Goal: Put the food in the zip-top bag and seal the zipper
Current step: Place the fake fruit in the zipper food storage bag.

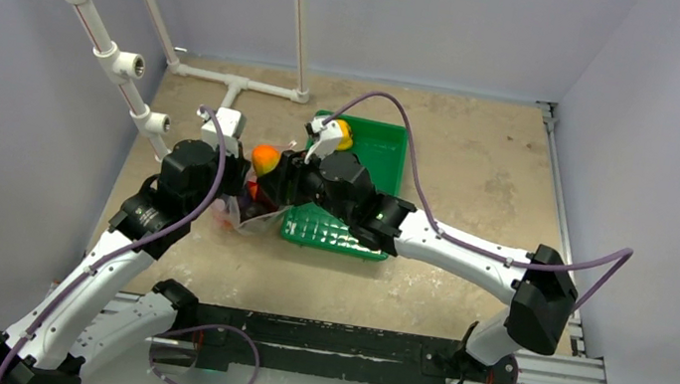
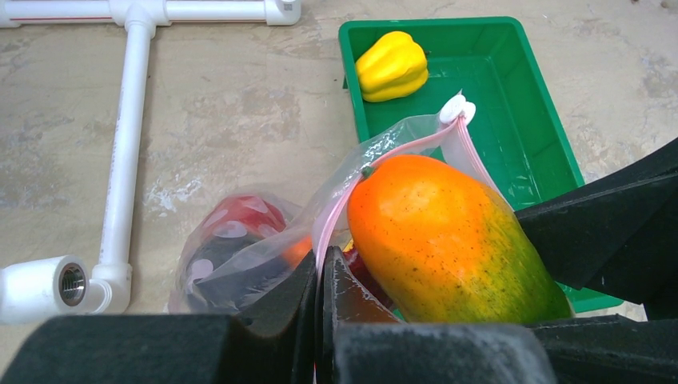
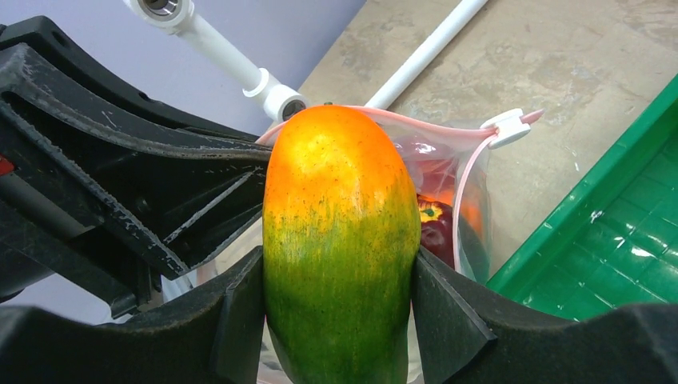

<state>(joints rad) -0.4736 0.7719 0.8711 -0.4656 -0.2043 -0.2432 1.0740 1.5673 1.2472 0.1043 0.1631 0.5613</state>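
My right gripper [image 3: 340, 300] is opening around the green-orange toy fruit [image 3: 340, 232] to let it go at the open mouth of the clear zip-top bag [image 3: 468, 204], orange end first. My left gripper [image 2: 324, 300] is shut on the bag's pink zipper strip [image 2: 345, 196] and holds that edge up; the white slider [image 2: 457, 108] sits at the far end. A red piece [image 2: 240, 220] and dark pieces lie inside the bag [image 2: 232, 256]. A yellow pepper [image 2: 392, 66] lies in the green tray [image 2: 512, 96]. In the top view both grippers meet at the fruit [image 1: 265, 158].
The green tray [image 1: 382, 153] lies right of the bag, under my right arm. White pipes with fittings [image 1: 97, 37] run along the back left, and one T-piece [image 2: 128, 144] lies on the table near the bag.
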